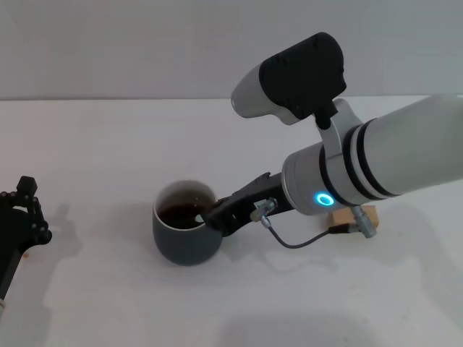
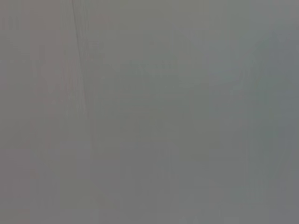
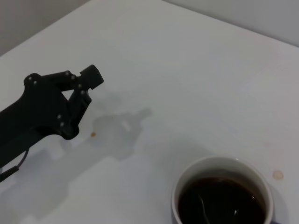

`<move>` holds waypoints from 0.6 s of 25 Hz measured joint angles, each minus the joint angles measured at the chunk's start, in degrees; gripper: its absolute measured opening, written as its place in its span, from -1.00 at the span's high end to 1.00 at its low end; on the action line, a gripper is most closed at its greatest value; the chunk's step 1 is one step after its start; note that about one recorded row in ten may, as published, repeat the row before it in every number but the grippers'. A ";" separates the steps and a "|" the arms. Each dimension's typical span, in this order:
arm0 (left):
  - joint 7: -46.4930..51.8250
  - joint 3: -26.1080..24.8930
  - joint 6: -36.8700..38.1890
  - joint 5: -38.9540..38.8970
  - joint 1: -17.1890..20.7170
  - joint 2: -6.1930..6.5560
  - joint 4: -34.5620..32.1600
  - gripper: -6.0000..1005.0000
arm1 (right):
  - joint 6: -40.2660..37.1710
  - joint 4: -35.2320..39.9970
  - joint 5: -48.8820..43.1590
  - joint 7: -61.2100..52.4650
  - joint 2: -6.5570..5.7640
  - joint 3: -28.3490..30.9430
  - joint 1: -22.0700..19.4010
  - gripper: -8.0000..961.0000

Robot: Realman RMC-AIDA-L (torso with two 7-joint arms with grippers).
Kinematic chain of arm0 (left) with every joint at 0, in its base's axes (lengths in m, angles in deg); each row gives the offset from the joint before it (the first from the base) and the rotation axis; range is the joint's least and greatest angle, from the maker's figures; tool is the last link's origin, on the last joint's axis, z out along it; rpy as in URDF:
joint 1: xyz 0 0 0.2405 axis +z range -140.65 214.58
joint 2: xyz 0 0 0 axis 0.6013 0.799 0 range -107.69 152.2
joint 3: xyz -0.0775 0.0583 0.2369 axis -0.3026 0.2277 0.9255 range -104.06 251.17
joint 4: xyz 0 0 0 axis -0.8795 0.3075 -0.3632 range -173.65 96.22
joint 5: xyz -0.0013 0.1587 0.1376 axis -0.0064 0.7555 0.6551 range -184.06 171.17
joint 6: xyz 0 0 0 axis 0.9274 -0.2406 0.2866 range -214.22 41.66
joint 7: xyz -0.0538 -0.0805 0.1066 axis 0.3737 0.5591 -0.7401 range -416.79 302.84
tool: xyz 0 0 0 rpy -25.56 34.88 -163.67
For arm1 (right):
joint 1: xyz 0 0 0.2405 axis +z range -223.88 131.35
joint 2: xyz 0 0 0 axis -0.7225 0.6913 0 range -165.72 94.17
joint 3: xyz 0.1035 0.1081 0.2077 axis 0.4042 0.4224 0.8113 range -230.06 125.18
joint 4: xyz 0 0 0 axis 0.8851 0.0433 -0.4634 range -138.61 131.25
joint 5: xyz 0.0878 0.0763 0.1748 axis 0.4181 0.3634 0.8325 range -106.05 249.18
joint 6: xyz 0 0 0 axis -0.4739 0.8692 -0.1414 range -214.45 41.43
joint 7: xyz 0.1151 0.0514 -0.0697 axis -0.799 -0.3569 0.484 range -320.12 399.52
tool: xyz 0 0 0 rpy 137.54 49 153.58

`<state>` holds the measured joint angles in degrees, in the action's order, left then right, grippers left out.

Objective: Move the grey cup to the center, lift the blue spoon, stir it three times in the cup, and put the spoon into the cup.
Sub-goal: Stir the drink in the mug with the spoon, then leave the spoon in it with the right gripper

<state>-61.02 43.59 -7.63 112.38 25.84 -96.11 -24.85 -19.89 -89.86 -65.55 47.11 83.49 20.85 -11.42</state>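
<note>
While the right gripper (image 1: 215, 214) hangs at the near rim of the grey cup (image 1: 185, 231), I cannot tell its finger state. The blue spoon (image 3: 203, 209) shows only as a faint bowl under the dark liquid. Risks: a sideways nudge tips the cup or slops liquid onto the table (image 1: 108, 144). Left gripper (image 1: 25, 210) is parked farther left; it is closed. A wooden block (image 1: 362, 217) lies beyond the arm.

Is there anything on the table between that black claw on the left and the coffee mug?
No object. The head view shows bare white table between the left gripper and the grey cup; the right wrist view shows only shadow and a tiny stain.
</note>
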 joint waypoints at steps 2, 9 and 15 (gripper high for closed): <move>0.00 0.00 0.01 -0.02 -0.03 0.04 -0.05 0.99 | -0.70 0.44 0.01 0.01 0.00 -0.48 0.53 0.70; 0.00 -0.03 0.01 -0.09 -0.23 0.07 -0.37 0.99 | -2.78 4.02 -0.07 0.68 -0.21 -0.16 2.91 0.71; 0.00 -0.13 -0.26 -0.13 -0.37 0.08 -0.42 0.99 | -3.82 6.21 -1.18 2.10 -0.34 2.69 3.85 0.71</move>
<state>-61.02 43.45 -7.89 112.25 25.47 -96.03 -25.27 -23.71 -83.65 -66.73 49.22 83.15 23.55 -7.57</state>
